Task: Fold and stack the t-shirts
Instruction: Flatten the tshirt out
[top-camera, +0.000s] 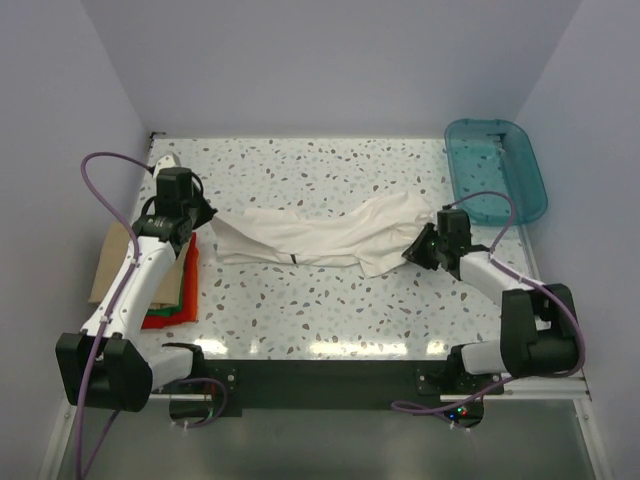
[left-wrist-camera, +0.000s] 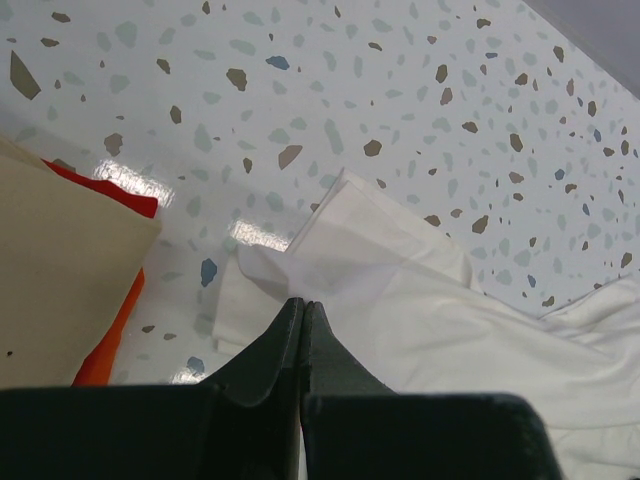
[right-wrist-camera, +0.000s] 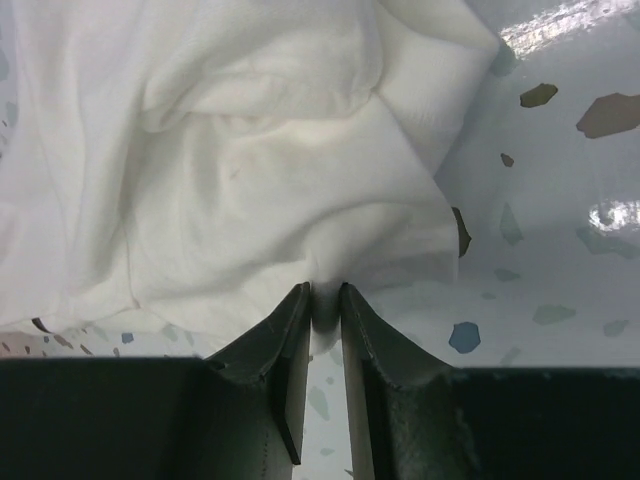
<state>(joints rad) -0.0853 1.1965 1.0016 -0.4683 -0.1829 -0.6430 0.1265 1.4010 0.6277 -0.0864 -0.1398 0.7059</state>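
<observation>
White t-shirt (top-camera: 310, 240) bunched on worktop (top-camera: 330, 310) left of teal bin (top-camera: 500, 175), left end effector (left-wrist-camera: 302, 305) pinching the edge farthest from the bin, right end effector (right-wrist-camera: 325, 292) narrowed on the bin-side edge; likely the spreading step, and next calls for an even pull apart.

Speckled terrazzo table (top-camera: 330, 300). White t-shirt (top-camera: 310, 238) strung out across middle. Pile of folded t-shirts (top-camera: 168, 305), tan, green, red, at left edge. Teal bin (top-camera: 497, 172) far right corner.
</observation>
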